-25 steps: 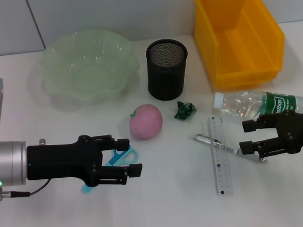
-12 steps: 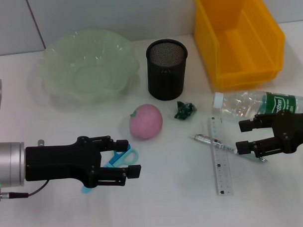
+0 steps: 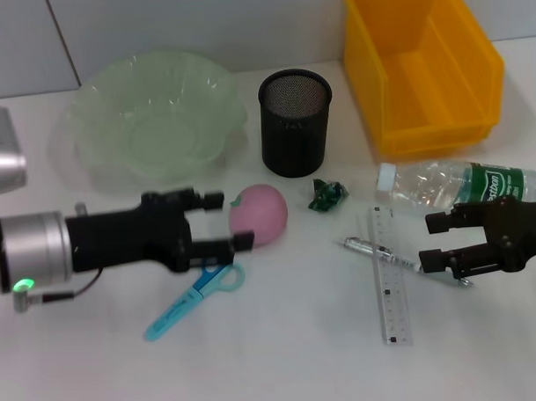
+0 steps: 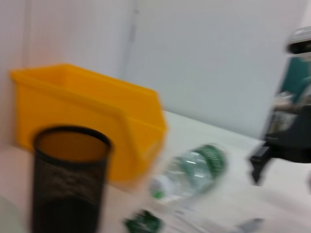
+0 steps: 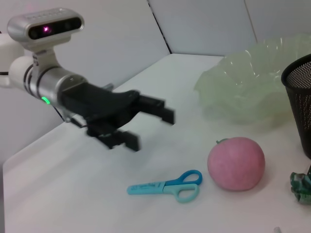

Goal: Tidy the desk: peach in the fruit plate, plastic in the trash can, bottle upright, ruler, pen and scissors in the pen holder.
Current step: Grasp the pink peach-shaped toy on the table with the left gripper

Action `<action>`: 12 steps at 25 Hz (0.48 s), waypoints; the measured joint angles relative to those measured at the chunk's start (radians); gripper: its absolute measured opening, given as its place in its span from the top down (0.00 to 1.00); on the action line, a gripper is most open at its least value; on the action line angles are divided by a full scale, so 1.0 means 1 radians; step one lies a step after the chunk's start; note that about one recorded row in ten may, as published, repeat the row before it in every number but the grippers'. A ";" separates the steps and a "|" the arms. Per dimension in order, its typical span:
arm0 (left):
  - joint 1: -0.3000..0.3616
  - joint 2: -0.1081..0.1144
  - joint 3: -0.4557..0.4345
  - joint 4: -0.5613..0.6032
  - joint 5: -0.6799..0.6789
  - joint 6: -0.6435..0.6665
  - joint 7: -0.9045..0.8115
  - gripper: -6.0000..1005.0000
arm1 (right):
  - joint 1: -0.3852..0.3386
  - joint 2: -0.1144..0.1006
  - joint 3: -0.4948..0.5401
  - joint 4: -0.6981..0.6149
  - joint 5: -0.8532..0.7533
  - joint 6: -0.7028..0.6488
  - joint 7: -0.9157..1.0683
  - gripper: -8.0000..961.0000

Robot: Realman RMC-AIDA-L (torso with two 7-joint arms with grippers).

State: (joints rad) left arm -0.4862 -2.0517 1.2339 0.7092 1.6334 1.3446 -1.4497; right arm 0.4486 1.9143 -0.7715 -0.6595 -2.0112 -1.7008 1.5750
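Left claw (image 3: 223, 221) moved up to peach (image 3: 260, 214), open, empty | right-wrist shows scissors (image 5: 165, 186) uncovered

Head view: I look down from above on the whole desk.
Left wrist view: low and close, facing the pen holder (image 4: 69, 182) and yellow bin (image 4: 92, 114).
Right wrist view: low, facing the left gripper (image 5: 146, 124); all three views share the pen holder.

Left arm (image 3: 32, 253): silver cylindrical wrist segment with a green indicator light at 7 o'clock and a thin black cable beneath; a grey camera housing sits above. Left gripper (image 3: 223, 221): matte black, two blocky fingers. Right gripper (image 3: 433, 240): matte black, same finger pattern.
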 joint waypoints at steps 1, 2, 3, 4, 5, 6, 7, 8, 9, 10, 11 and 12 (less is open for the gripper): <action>0.001 -0.011 0.003 0.010 -0.002 -0.044 0.029 0.19 | 0.001 0.000 0.001 0.000 0.000 0.000 0.000 0.15; 0.001 -0.015 0.006 0.013 -0.003 -0.060 0.040 0.19 | 0.001 0.001 0.001 0.000 0.000 0.001 0.000 0.15; -0.002 -0.022 0.017 0.018 -0.006 -0.093 0.060 0.19 | 0.002 0.002 0.001 0.000 0.000 0.001 0.000 0.15; -0.009 -0.024 0.034 0.018 -0.008 -0.126 0.072 0.19 | 0.003 0.003 0.001 0.000 0.000 0.002 0.000 0.15; -0.023 -0.026 0.061 0.015 -0.009 -0.163 0.076 0.19 | 0.004 0.003 0.001 0.000 0.000 0.001 0.000 0.15; -0.034 -0.026 0.093 0.012 -0.009 -0.197 0.076 0.19 | 0.004 0.003 0.001 0.000 0.000 0.001 0.000 0.15; -0.042 -0.026 0.116 0.010 -0.009 -0.221 0.076 0.19 | 0.004 0.003 0.001 0.000 0.000 0.001 0.000 0.15; -0.052 -0.026 0.150 0.008 -0.010 -0.260 0.073 0.19 | 0.005 0.003 0.001 0.000 0.000 0.002 0.000 0.15; -0.059 -0.026 0.175 0.008 -0.010 -0.289 0.069 0.19 | 0.005 0.003 0.001 0.000 0.000 0.002 0.000 0.15; -0.065 -0.027 0.207 0.007 -0.010 -0.321 0.063 0.19 | 0.006 0.003 0.001 0.000 0.000 0.004 0.000 0.15; -0.073 -0.027 0.239 0.007 -0.010 -0.355 0.051 0.19 | 0.007 0.003 0.001 0.000 0.000 0.006 0.000 0.15; -0.080 -0.027 0.272 0.007 -0.011 -0.386 0.037 0.19 | 0.008 0.003 0.001 0.000 0.000 0.008 0.000 0.15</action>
State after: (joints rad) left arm -0.5663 -2.0782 1.5060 0.7164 1.6229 0.9586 -1.4125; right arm 0.4561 1.9172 -0.7700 -0.6596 -2.0111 -1.6929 1.5755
